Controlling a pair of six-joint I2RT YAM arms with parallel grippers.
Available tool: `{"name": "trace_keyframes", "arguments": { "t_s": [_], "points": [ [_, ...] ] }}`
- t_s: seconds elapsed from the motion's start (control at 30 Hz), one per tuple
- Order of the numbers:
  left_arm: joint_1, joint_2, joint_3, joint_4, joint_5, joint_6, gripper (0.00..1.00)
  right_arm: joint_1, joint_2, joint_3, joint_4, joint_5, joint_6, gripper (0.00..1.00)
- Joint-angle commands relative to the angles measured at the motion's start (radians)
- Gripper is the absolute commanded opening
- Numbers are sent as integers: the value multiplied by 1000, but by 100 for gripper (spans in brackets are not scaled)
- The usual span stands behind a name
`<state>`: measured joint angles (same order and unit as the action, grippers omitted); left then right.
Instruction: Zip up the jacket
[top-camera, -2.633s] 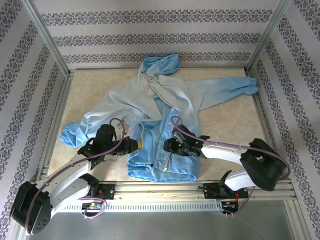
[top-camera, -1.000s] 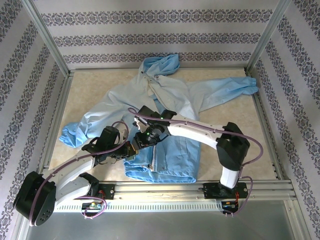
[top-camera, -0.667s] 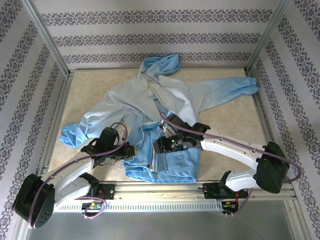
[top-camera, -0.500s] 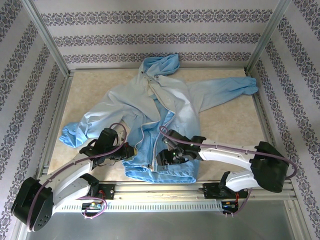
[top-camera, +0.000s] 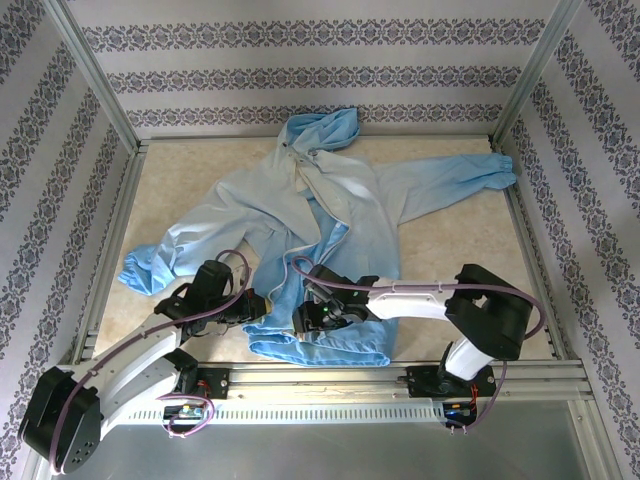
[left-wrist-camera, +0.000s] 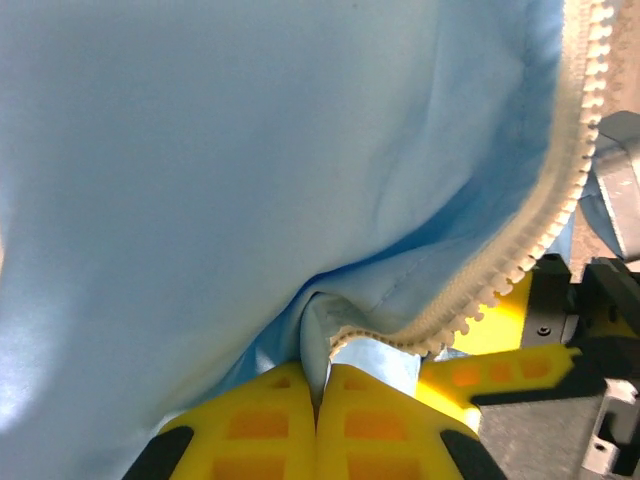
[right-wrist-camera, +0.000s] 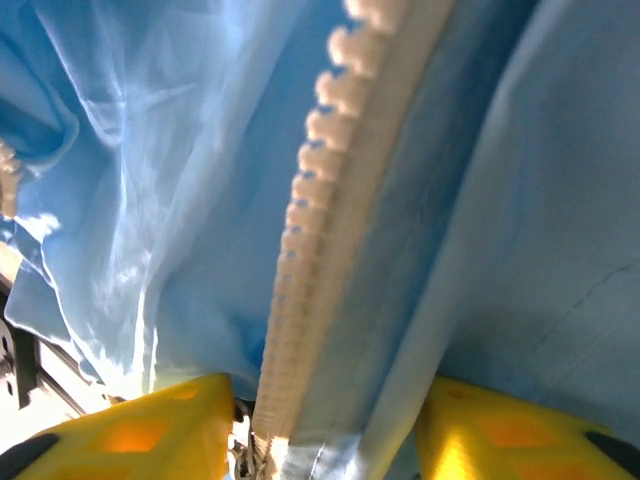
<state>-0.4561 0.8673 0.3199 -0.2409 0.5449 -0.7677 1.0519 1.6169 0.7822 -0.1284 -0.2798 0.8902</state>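
The jacket (top-camera: 340, 195) lies spread on the table (top-camera: 470, 250), hem toward me. My left gripper (left-wrist-camera: 317, 388) is clenched on the hem fabric beside the zipper (left-wrist-camera: 520, 270), I judge to anchor it. My right gripper (right-wrist-camera: 325, 420) is released, its 2 fingers straddling the teeth.

Bare table (top-camera: 462, 262) right of the jacket (top-camera: 340, 195); both arms (top-camera: 420, 298) crowd its hem.

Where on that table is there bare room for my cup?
Two bare patches of table: the far-left corner, bordered by the jacket hood and left sleeve, and the right side, between the right sleeve and the right arm. Crowded: the near middle, where the left arm meets it.
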Motion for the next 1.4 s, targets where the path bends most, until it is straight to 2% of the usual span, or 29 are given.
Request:
{"name": "trace_keyframes", "arguments": {
  "t_s": [0.0,0.07,0.17,0.33,0.53,0.67,0.77,0.9,1.07,1.17,1.37],
  "points": [
    [10,-13,-7,-37,-4,-12,0,11,16,34,8,5,-8,33],
    [11,-14,-2,-39,3,-10,0,11,-11,37,-12,34,-15,20],
    [10,-17,13,-42,15,-1,0,2,-79,35,-57,81,-43,10],
    [6,-25,40,31,67,15,0,-50,-216,16,-116,129,-102,7],
    [-39,-31,60,191,89,12,0,-119,-343,34,-220,204,-300,5],
    [-97,47,66,287,70,5,0,-122,-294,111,-354,321,-457,4],
    [-156,139,56,375,40,-20,0,-122,-198,151,-387,325,-526,4],
    [-194,247,25,485,3,-74,0,-122,-93,121,-257,211,-482,8],
    [-196,320,-2,554,-7,-110,0,-122,-43,36,-30,104,-400,24],
    [-196,340,-1,540,-9,-107,0,-122,-32,15,9,83,-380,35],
    [-196,334,4,484,-39,-95,0,-131,-88,-46,58,72,-338,47]
  ]
}}
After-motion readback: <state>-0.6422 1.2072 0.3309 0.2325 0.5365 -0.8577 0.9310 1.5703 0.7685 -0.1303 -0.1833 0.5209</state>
